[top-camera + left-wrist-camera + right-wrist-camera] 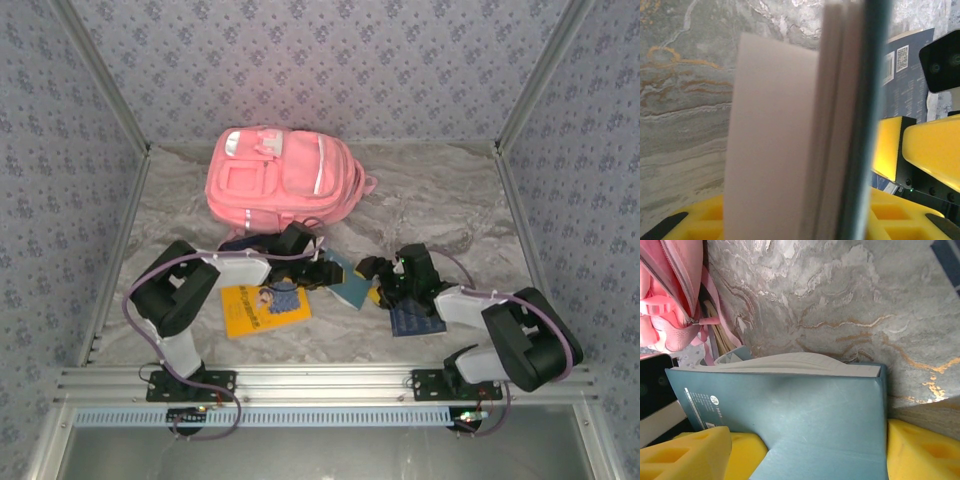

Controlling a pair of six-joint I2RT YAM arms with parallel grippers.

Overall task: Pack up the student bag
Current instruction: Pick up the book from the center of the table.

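The student bag (285, 180), a pink backpack, lies on its side at the back of the table, and its zip edge (665, 295) is at the top left of the right wrist view. A teal book (346, 280) hangs between both grippers in the middle. My left gripper (320, 268) clamps its thickness. The book's page edges (790, 140) fill the gap between that gripper's yellow fingers (695, 222). My right gripper (380, 282) grips the same book (805, 405) from the other side, and the cover is creased between its fingers (920, 450).
A yellow book (262, 308) lies flat under the left arm. A dark blue book (415, 320) lies under the right gripper on the marble top. Patterned walls close in the back and both sides. Open table surface (440, 210) lies right of the bag.
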